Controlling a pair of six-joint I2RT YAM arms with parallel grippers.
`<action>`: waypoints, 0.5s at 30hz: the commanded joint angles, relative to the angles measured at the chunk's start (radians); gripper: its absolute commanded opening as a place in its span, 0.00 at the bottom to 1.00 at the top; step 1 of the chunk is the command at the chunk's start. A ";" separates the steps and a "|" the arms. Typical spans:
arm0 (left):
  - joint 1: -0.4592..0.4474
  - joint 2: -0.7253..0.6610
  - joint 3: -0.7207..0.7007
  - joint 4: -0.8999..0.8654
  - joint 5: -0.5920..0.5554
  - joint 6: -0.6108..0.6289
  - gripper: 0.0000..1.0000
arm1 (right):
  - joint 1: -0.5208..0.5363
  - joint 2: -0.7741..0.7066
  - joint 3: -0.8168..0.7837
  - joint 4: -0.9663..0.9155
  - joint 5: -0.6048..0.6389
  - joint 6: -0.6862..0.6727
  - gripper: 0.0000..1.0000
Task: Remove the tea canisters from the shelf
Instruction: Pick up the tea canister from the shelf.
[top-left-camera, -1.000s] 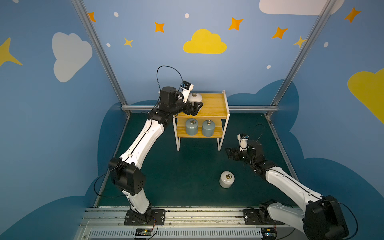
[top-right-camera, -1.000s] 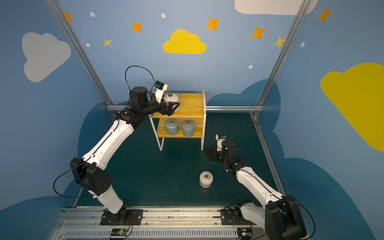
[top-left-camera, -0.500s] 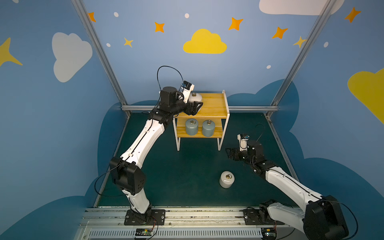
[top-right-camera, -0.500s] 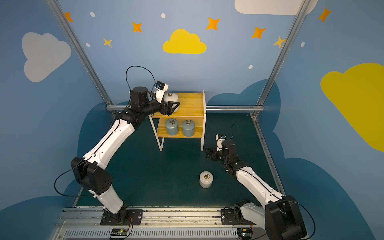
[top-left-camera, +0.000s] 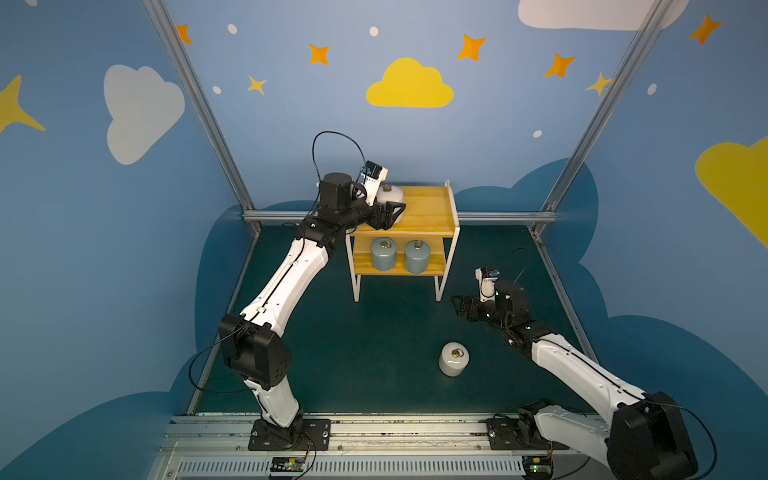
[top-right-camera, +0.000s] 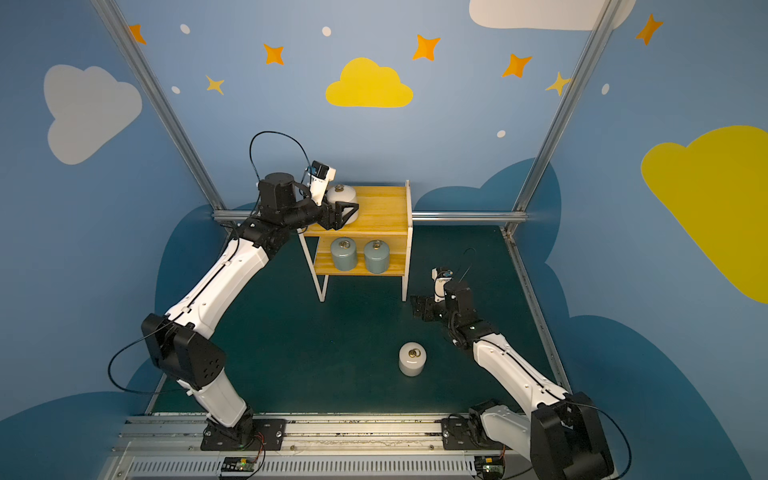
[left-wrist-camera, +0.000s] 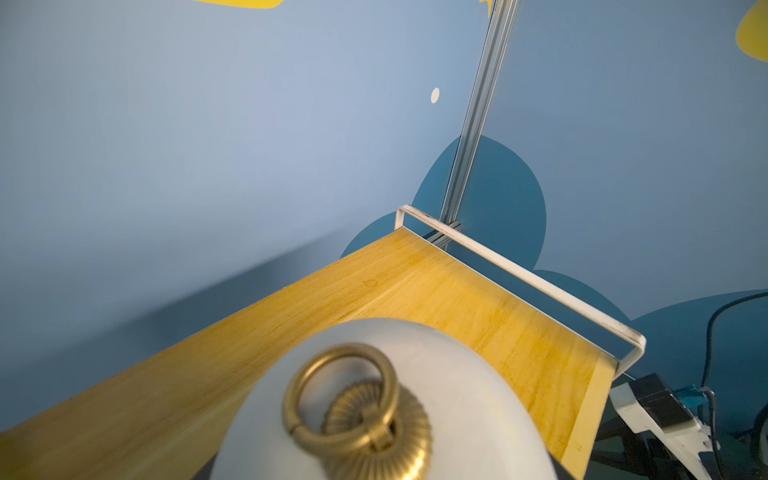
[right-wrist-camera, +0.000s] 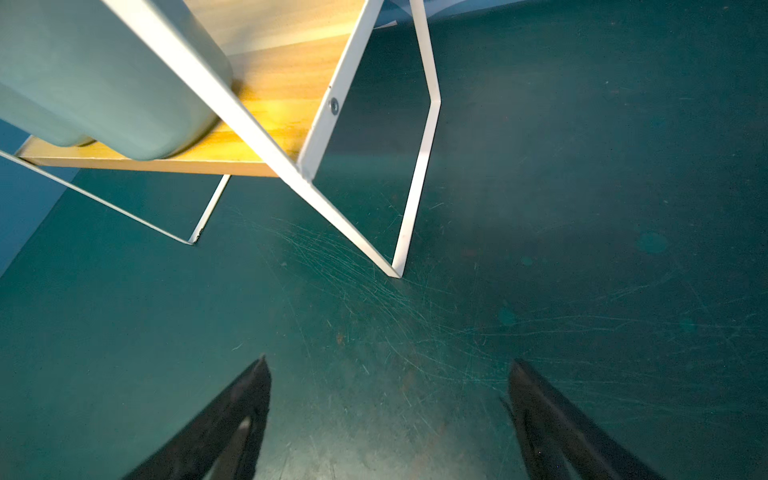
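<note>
The left hand (top-left-camera: 394, 208) grips a white tea canister (top-left-camera: 392, 193) on the shelf (top-left-camera: 430, 210) top board, two grey-blue canisters (top-left-camera: 383, 255) sit below, a second white canister (top-left-camera: 454, 360) stands on the bench (top-left-camera: 374, 332), and the right hand (top-left-camera: 456, 306) is spread wide.

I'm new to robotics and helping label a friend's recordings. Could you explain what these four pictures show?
Two white robot arms, each ending in a two-fingered gripper, stand at a dark green table. Two pictures look down on the whole scene from a paired overhead camera; the other two come from cameras on the wrists. The shelf carries two grey-blue canisters on its lower board. The left gripper is shut on a white canister on the top board; its wrist view shows the lid's brass ring close up. The right gripper is open and empty. A second white canister stands on the table.
</note>
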 joint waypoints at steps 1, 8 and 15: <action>0.001 -0.051 -0.027 0.039 0.036 -0.007 0.59 | -0.008 -0.015 0.031 0.000 -0.002 -0.009 0.91; -0.012 -0.125 -0.093 0.045 0.045 0.000 0.55 | -0.021 0.014 0.059 0.001 -0.016 -0.014 0.91; -0.056 -0.248 -0.214 0.045 0.032 0.009 0.54 | -0.040 0.035 0.104 0.000 -0.022 -0.013 0.91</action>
